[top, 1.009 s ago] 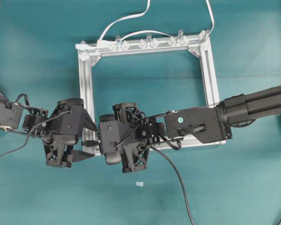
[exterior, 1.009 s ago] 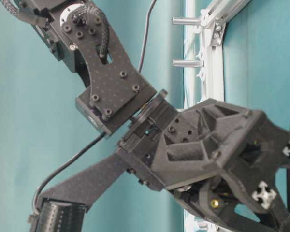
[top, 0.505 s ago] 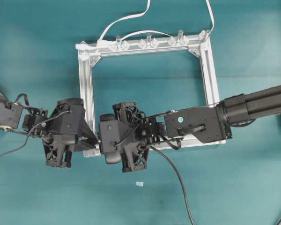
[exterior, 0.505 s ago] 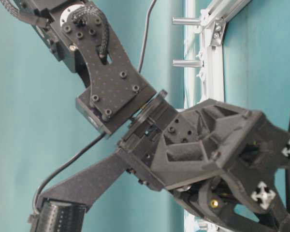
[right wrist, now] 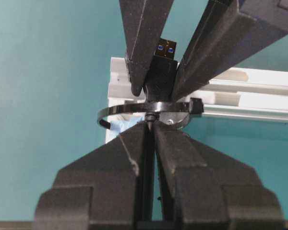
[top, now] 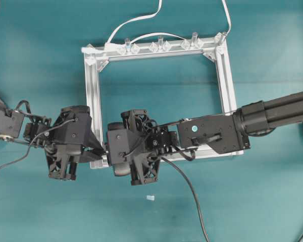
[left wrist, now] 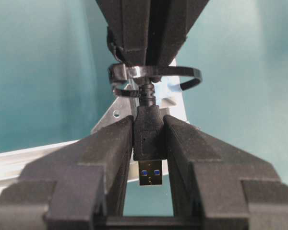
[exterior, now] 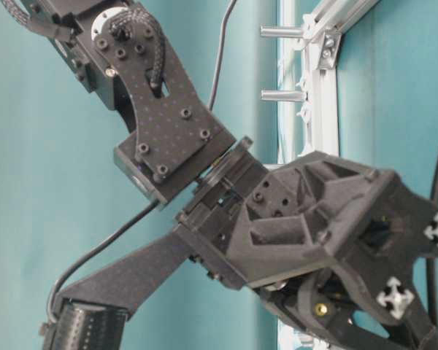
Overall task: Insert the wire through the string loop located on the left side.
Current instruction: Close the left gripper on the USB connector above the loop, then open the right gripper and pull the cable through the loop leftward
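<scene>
Left wrist view: the left gripper (left wrist: 149, 143) clamps the plug of the wire (left wrist: 149, 136) just past the string loop (left wrist: 156, 79), at the silver frame (top: 94, 108)'s lower left corner. Beyond the loop, the right gripper (right wrist: 151, 139) pinches the wire's cord.

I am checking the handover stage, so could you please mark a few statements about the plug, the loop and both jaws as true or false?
1. The left gripper jaws clamp the black USB plug. True.
2. The plug has passed through the thin black string loop. True.
3. The right gripper jaws stand wide open. False: they are shut on the thin black wire.
4. The plug's insert is red. False: blue.
</scene>
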